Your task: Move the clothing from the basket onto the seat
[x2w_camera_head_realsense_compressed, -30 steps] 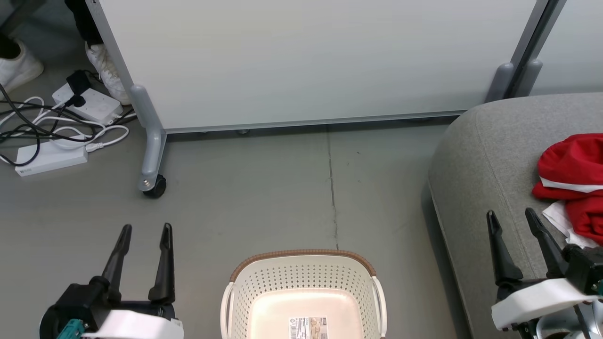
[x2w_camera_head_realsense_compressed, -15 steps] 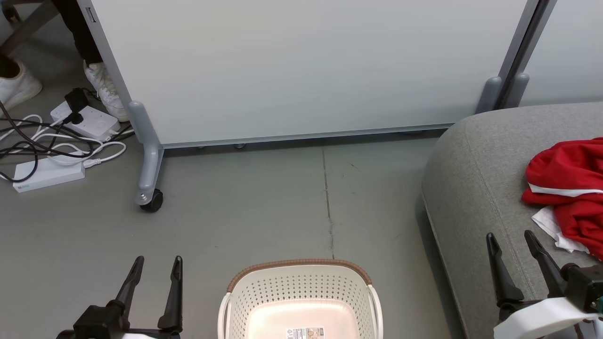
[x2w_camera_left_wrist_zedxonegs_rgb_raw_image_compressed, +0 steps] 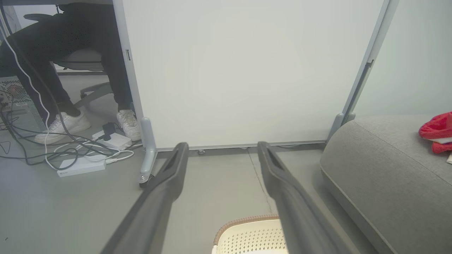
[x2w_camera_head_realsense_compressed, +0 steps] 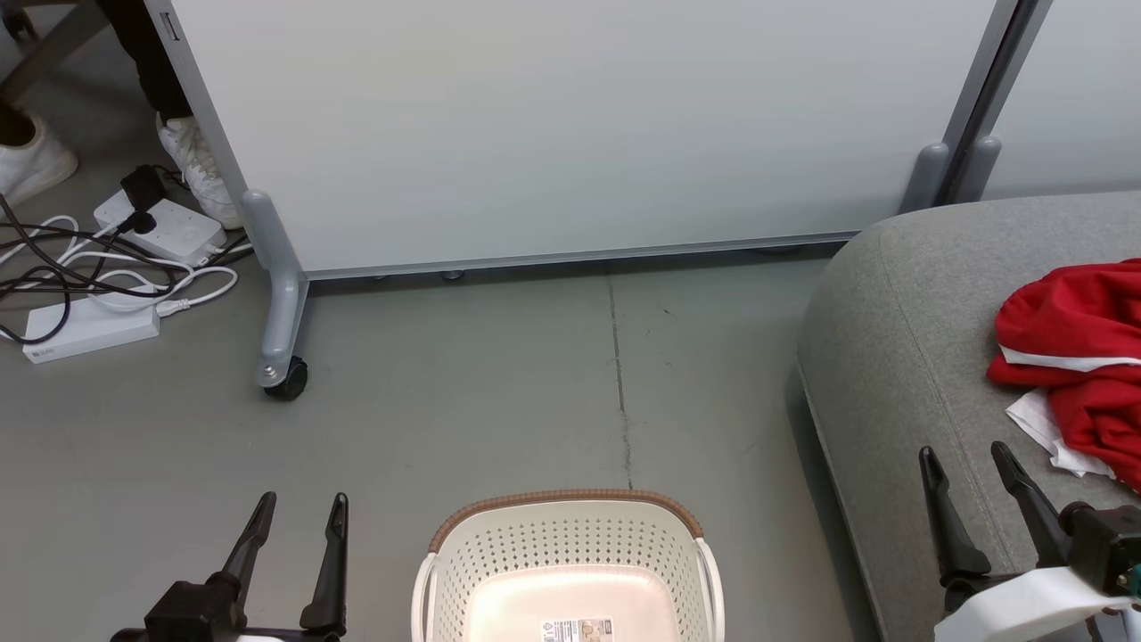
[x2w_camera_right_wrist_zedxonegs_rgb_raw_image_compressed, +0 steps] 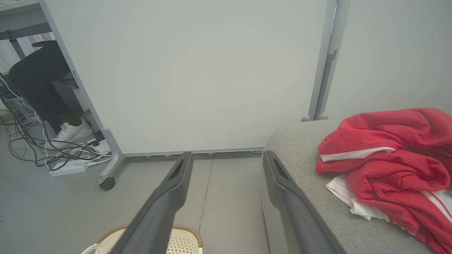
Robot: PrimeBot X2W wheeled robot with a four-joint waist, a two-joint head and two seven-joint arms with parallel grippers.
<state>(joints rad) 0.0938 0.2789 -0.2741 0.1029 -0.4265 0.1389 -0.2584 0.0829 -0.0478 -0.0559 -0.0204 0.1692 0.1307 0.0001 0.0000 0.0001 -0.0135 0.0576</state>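
The red clothing with white trim lies in a heap on the grey seat at the right; it also shows in the right wrist view as the clothing on the seat. The cream basket with a brown rim stands on the floor at bottom centre, its visible inside holding only a printed label. My left gripper hangs open left of the basket with nothing between its fingers. My right gripper is open over the seat's front edge, short of the clothing.
A white partition panel on a castor foot stands behind. Power strips and cables lie at the far left on the floor. A seated person's white shoes and legs are behind the panel's left end.
The whole head view has shifted slightly, so the camera moved. Both grippers now sit lower in the picture and stay open. The clothing and basket have not moved.
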